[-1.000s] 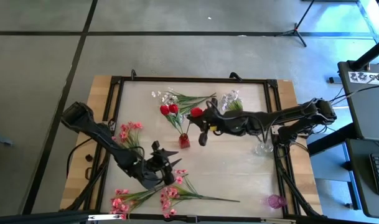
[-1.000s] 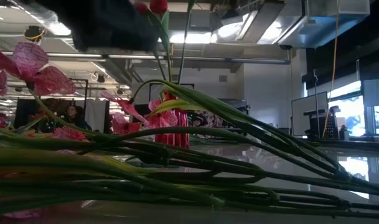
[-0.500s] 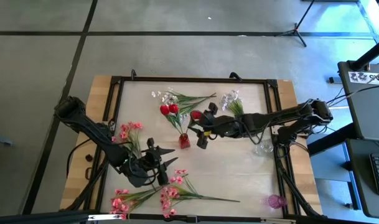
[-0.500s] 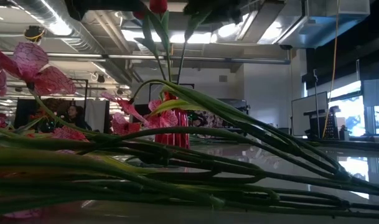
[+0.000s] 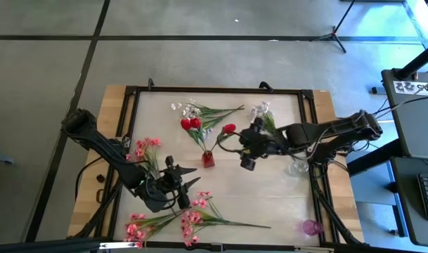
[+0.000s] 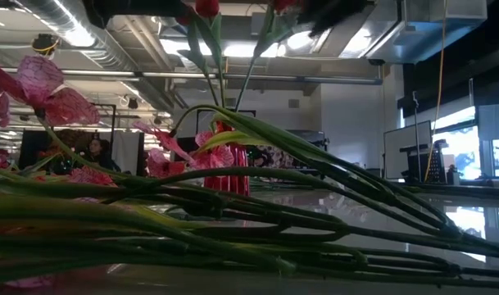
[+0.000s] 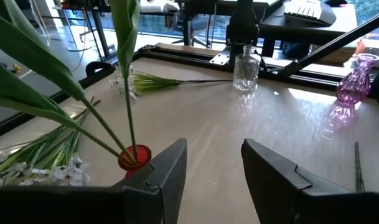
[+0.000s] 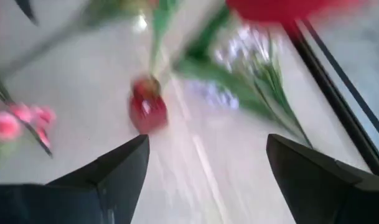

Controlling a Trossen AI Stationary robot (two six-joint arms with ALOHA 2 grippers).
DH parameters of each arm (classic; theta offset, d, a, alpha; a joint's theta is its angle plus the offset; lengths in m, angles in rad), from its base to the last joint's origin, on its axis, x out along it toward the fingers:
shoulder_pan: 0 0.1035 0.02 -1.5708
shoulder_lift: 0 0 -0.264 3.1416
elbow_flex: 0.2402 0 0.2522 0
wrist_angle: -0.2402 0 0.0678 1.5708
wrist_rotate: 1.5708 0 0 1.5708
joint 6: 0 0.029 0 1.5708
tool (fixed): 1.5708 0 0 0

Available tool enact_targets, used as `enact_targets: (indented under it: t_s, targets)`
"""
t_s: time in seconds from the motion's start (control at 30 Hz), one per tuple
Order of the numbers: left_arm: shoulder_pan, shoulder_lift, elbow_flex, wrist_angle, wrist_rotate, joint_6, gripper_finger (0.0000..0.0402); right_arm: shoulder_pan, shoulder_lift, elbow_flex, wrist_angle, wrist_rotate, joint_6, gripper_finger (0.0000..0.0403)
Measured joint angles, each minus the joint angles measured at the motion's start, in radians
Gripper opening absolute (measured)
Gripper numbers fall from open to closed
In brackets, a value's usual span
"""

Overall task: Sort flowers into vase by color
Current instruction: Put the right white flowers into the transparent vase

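- Right hand (image 5: 247, 150): fingers spread wide, grasping nothing; poised just beside the red vase (image 5: 208, 159), on the side toward its own arm. Judged a release after delivery.
- Red tulips (image 5: 191, 124): stems in the red vase, one bloom (image 5: 229, 128) leaning toward the right hand; colour matches vase, hence the placement.
- Left hand (image 5: 182, 183): released, empty, between the vase and the pink sprays (image 5: 192, 219) on the bench (image 5: 270, 197), apparently ready for pink.
- White sprigs (image 5: 187, 108): lying beyond the vase, unsorted.
- Clear vase (image 5: 296, 167), purple vase (image 5: 311, 228): empty, near the right arm's side.
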Motion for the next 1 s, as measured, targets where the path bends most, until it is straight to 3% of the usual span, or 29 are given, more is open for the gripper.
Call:
enact_targets:
  t_s: [0.2, 0.33, 0.53, 0.73, 0.83, 1.0]
  targets:
    - [-0.013, 0.000, 0.000, -0.010, 0.014, -0.018, 0.0151, 0.009, -0.019, -0.012, -0.317, 0.126, 0.149, 0.0323]
    - [-0.018, 0.000, 0.000, -0.009, 0.017, -0.019, 0.0151, -0.025, -0.063, -0.103, -0.372, 0.144, 0.208, 0.0323]
    - [-0.018, 0.012, 0.000, -0.008, 0.022, -0.019, 0.0151, -0.191, -0.157, -0.330, -0.294, 0.072, 0.203, 0.0319]
    - [-0.018, 0.014, 0.000, -0.009, 0.037, -0.024, 0.0151, -0.451, -0.190, -0.534, -0.172, -0.152, 0.041, 0.0275]
    - [-0.018, 0.014, 0.000, -0.009, 0.037, -0.020, 0.0151, -0.566, -0.168, -0.598, -0.076, -0.233, -0.002, 0.0247]
    - [-0.004, 0.014, 0.000, -0.009, 0.032, -0.019, 0.0151, -0.711, -0.099, -0.622, 0.033, -0.245, -0.038, 0.0209]
